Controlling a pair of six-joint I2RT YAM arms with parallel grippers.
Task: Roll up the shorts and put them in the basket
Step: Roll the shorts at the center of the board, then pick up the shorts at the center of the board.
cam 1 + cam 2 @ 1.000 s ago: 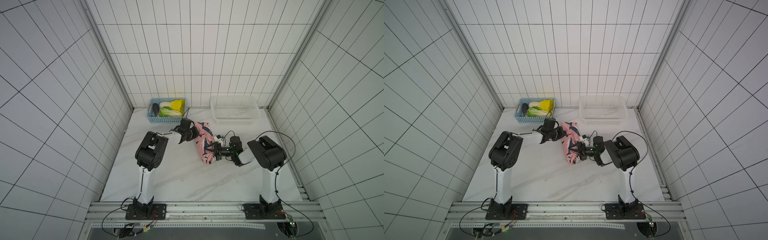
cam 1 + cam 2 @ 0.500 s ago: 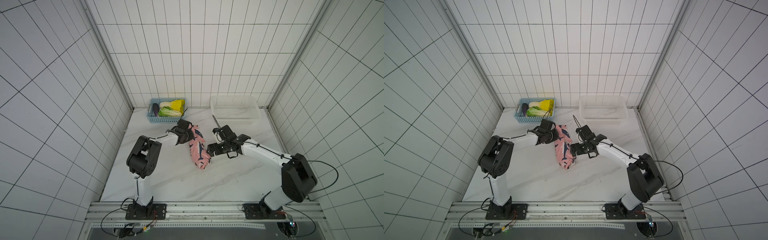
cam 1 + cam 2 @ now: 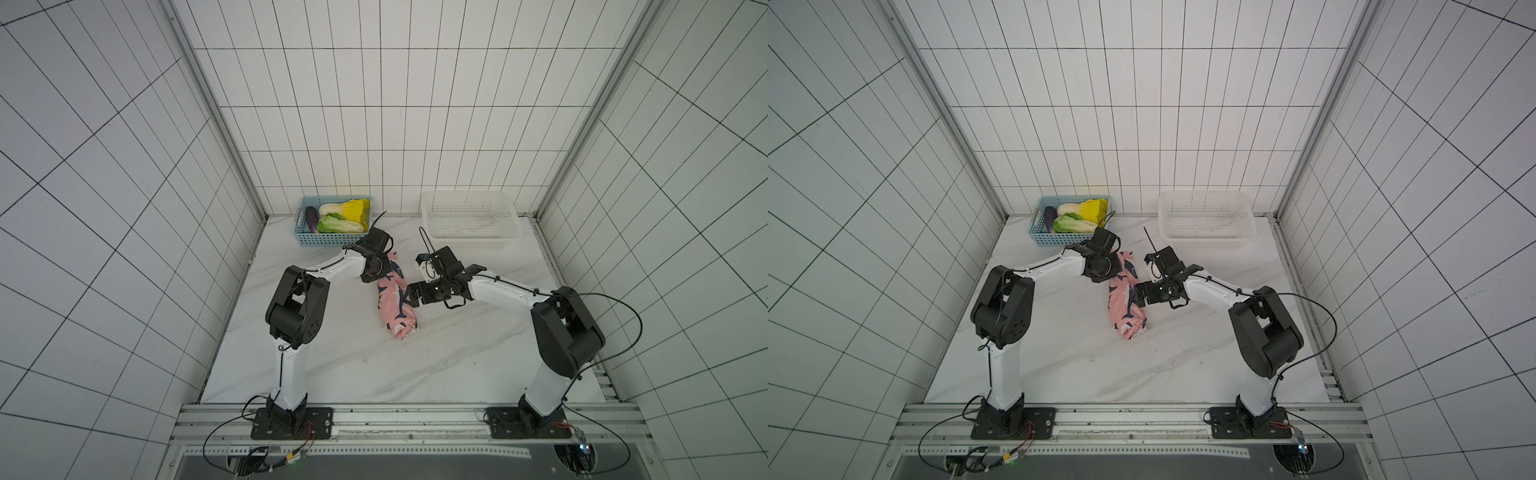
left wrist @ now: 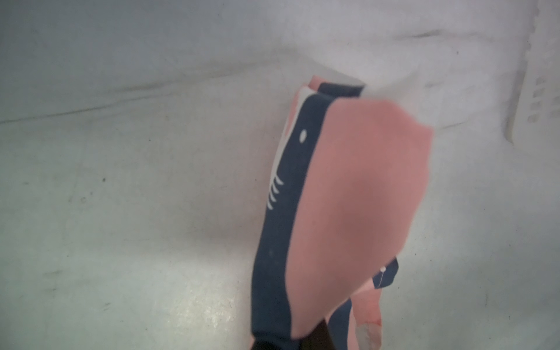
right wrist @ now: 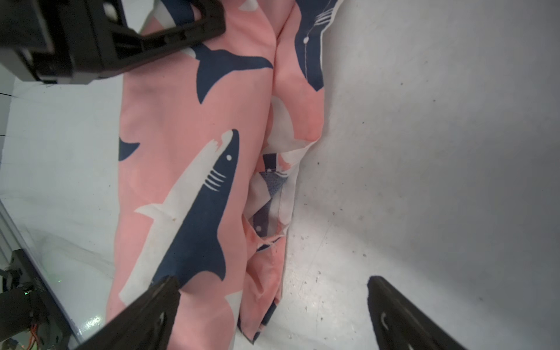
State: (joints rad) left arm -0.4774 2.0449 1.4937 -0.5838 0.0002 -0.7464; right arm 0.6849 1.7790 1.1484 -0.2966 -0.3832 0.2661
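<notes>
The shorts (image 3: pixel 395 305) (image 3: pixel 1126 305), pink with navy-and-white sharks, lie as a long loose roll on the marble table. My left gripper (image 3: pixel 384 268) (image 3: pixel 1116 268) sits at the roll's far end, shut on a fold of the fabric. In the left wrist view the shorts (image 4: pixel 348 197) rise straight out of that gripper (image 4: pixel 291 344). My right gripper (image 3: pixel 411 295) (image 3: pixel 1140 297) stands open against the roll's right side at mid-length. In the right wrist view one finger (image 5: pixel 163 291) rests on the shorts (image 5: pixel 188 151), the other finger (image 5: pixel 381 291) hangs over bare table, and nothing is held.
A blue basket (image 3: pixel 328 240) (image 3: pixel 1059 239) with cabbages and an aubergine stands at the back left, just behind my left wrist. A white mesh basket (image 3: pixel 473 239) (image 3: pixel 1206 239) stands at the back right. A loose flap of the shorts (image 5: pixel 272 194) opens along the roll's right edge.
The roll has shifted a little to the left and towards the front. My right arm has stretched out and its open gripper now stands at the roll's side. The left gripper stays shut.
</notes>
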